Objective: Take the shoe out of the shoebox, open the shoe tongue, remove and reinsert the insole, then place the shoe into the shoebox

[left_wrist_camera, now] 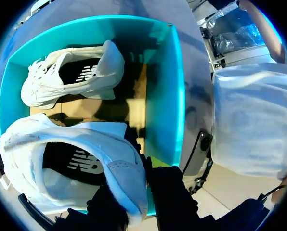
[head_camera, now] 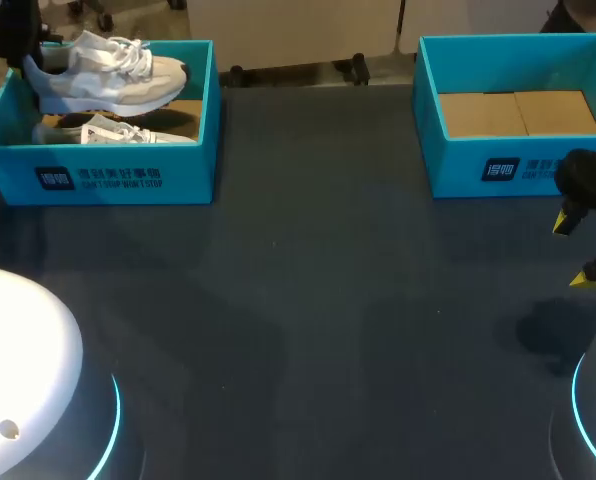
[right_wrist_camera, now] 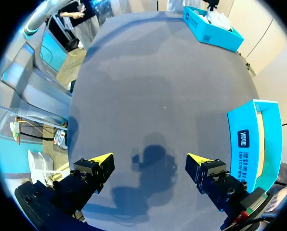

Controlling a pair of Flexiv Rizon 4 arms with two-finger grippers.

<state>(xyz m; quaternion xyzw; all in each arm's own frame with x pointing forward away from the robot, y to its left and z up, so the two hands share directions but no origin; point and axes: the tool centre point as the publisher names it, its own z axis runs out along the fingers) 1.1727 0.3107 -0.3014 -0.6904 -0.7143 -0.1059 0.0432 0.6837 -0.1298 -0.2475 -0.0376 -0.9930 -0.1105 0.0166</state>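
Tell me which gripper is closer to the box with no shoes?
Right. The right gripper hangs open just in front of the shoeless box. The left gripper is across the table, shut on a shoe above the other box.

Shoebox [head_camera: 128, 180]: set at the far left of the surface [head_camera: 308, 330].
Raised shoe [head_camera: 108, 75]: held above the shoebox's rear, heel gripped in the left claw [left_wrist_camera: 142, 197].
Second shoe [head_camera: 113, 132]: laid inside the shoebox, beneath the raised shoe.
Other box [head_camera: 498, 170]: placed well right of the shoebox.
Right claw [head_camera: 570, 252]: positioned just before the other box.
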